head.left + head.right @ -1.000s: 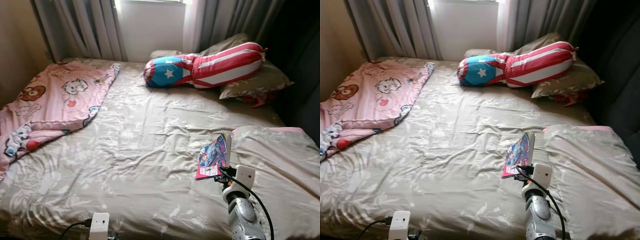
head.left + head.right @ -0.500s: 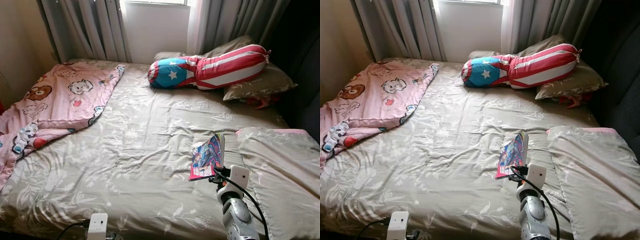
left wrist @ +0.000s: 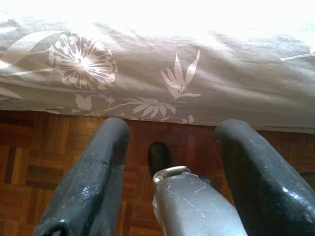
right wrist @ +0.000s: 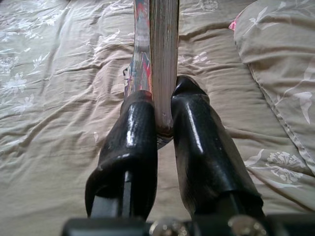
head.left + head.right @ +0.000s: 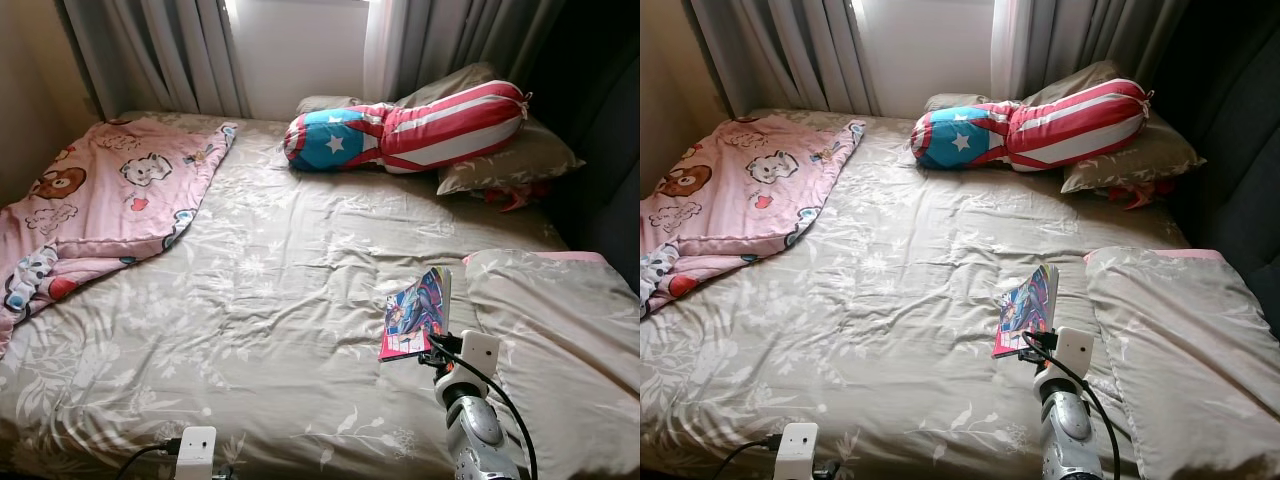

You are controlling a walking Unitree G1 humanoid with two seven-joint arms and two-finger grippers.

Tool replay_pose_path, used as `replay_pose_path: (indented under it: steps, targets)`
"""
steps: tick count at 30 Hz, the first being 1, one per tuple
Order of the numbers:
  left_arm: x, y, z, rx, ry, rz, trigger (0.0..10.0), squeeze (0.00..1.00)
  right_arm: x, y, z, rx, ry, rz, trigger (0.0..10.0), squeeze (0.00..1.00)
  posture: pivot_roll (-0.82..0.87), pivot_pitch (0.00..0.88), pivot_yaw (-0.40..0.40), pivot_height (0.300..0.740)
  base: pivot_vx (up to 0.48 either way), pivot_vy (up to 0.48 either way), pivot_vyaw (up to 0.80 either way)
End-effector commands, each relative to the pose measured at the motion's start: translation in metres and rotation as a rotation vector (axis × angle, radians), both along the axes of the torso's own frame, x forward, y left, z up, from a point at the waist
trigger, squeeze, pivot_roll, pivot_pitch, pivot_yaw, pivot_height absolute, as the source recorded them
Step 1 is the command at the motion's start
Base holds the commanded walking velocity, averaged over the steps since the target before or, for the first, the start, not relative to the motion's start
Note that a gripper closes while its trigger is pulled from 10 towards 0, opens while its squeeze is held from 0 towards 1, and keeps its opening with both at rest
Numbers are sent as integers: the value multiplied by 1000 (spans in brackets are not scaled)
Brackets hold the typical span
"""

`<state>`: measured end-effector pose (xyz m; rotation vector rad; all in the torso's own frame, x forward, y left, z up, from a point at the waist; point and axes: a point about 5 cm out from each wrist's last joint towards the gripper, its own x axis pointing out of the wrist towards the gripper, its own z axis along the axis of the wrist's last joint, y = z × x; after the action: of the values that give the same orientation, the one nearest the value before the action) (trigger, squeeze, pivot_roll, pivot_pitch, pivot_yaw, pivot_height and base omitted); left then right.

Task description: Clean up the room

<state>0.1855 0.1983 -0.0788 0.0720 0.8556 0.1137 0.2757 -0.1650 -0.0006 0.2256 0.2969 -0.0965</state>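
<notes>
A colourful book (image 5: 417, 314) is held up over the right half of the bed (image 5: 290, 300), tilted on edge. My right gripper (image 4: 164, 105) is shut on its lower edge, one black finger (image 4: 133, 129) on each side of the pages. The right arm (image 5: 470, 420) rises from the lower right. My left gripper (image 3: 170, 162) hangs low at the bed's front edge, open, with nothing between its fingers; wooden floor (image 3: 39, 162) lies below it.
A pink cartoon blanket (image 5: 90, 205) lies bunched on the bed's left side. A red, white and blue bolster (image 5: 410, 127) rests on grey pillows (image 5: 515, 155) at the head. A folded grey blanket lies at the right. Grey curtains (image 5: 160, 50) hang behind.
The camera has swayed slightly, so the whole scene shifts. The book stays in my right gripper at about the same height over the bed.
</notes>
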Motion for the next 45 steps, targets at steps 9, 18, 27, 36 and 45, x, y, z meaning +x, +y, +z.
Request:
replay_pose_path:
  steps: [9, 18, 27, 36, 45]
  targets:
    - [-5, 0, -3, 15, 26, -26, 10000, 0, 8, 0, 8, -6, -39, -9, 10000, 0, -17, 0, -55, 740, 0, -287, 0]
    - [-9, 4, -4, 12, 30, -4, 10000, 0, 7, 0, 8, -15, -35, -9, 10000, 0, -12, 0, -60, 740, 0, 0, -319]
    - [-9, 5, -4, 16, 34, 0, 10000, 0, 6, 0, 7, -15, -31, -10, 10000, 0, -12, 0, -58, 740, 0, 0, 0]
    - [-9, 7, -4, 19, 41, 7, 10000, 0, 6, 2, 6, -14, -26, -4, 10000, 0, -10, 0, -57, 740, 0, 0, 0]
    - [-10, 7, -4, 13, 42, 10, 10000, 0, 6, 2, 6, -14, -24, 0, 10000, 0, -11, 0, -58, 740, 53, 0, 0]
